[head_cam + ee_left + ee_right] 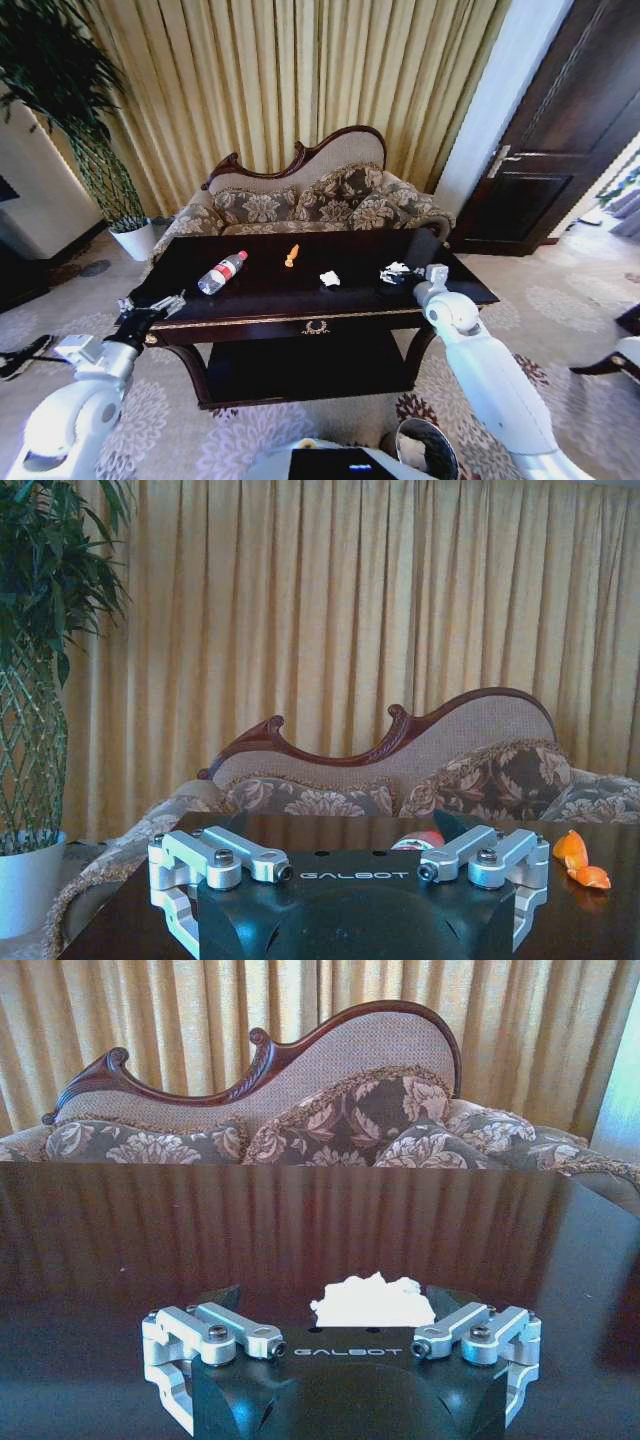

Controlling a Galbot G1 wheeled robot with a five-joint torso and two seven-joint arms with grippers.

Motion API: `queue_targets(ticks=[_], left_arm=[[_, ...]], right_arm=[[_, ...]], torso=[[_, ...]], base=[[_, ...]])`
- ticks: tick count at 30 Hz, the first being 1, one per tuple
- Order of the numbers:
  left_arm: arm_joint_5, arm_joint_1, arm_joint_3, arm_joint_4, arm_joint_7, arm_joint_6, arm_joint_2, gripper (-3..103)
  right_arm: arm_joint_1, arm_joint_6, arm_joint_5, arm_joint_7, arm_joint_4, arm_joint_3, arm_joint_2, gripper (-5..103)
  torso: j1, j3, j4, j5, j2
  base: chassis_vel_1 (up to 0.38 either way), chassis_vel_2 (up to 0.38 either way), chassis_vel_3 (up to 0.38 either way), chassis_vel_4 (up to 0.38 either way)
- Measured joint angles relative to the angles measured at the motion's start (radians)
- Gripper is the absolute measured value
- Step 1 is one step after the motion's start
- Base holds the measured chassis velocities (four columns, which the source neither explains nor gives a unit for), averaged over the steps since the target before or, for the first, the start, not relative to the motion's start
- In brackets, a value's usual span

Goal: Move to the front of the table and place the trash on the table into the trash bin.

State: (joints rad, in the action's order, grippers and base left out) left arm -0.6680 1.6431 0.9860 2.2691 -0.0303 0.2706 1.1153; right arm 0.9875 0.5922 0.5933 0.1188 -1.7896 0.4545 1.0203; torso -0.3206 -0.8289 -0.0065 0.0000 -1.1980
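Curtained lounge, glossy dark counter (260,290) in front of a sofa (300,205). Right end effector (408,277) sits at the counter's right edge on a crumpled white scrap (372,1301); it's not clamped. Looks feather-light and squashy, so pinch the middle. Left end effector (150,312) hovers off the left corner, fingers wide open.

A patterned sofa (300,200), gold curtains (290,80) and a potted plant (85,130).

Bottle (222,273), orange piece (291,256) and white scraps (330,278) lie on the table (300,300).
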Motion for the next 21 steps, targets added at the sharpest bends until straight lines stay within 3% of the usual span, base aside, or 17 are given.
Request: queue_targets(ticks=[8,9,10,12,16,21], left_arm=[[-0.001,-0.001,-0.004,0.004,0.000,-0.005,0.000,100],[-0.001,-0.002,-0.004,0.006,0.000,-0.005,-0.001,100],[-0.001,-0.002,-0.005,0.010,0.000,-0.006,-0.001,100],[-0.001,-0.003,-0.009,0.011,0.000,-0.007,-0.001,100],[-0.001,-0.003,-0.012,0.012,0.000,-0.009,0.000,100],[-0.001,-0.007,-0.017,0.018,0.000,-0.010,-0.002,100]], right_arm=[[0.001,-0.018,-0.017,0.000,0.014,-0.001,0.001,103],[0.001,-0.023,-0.018,0.000,0.015,-0.002,0.003,99],[0.001,-0.031,-0.019,0.000,0.017,-0.003,0.003,84],[0.001,-0.037,-0.021,0.000,0.020,-0.003,0.003,73],[0.005,-0.041,-0.022,0.000,0.021,-0.002,0.003,68],[0.015,-0.042,-0.022,0.000,0.018,0.001,0.004,45]], torso=[[0.000,0.000,0.0000,0.0000,0.000],[0.000,0.000,0.0000,0.0000,0.000],[0.000,0.000,0.0000,0.0000,0.000],[0.000,0.000,0.0000,0.0000,0.000],[0.000,0.000,0.0000,0.0000,0.000],[0.000,0.000,0.0000,0.0000,0.000]], base=[[0.000,0.000,0.000,0.000],[0.000,0.000,0.000,0.000],[0.000,0.000,0.000,0.000],[0.000,0.000,0.000,0.000],[0.000,0.000,0.000,0.000],[0.000,0.000,0.000,0.000]])
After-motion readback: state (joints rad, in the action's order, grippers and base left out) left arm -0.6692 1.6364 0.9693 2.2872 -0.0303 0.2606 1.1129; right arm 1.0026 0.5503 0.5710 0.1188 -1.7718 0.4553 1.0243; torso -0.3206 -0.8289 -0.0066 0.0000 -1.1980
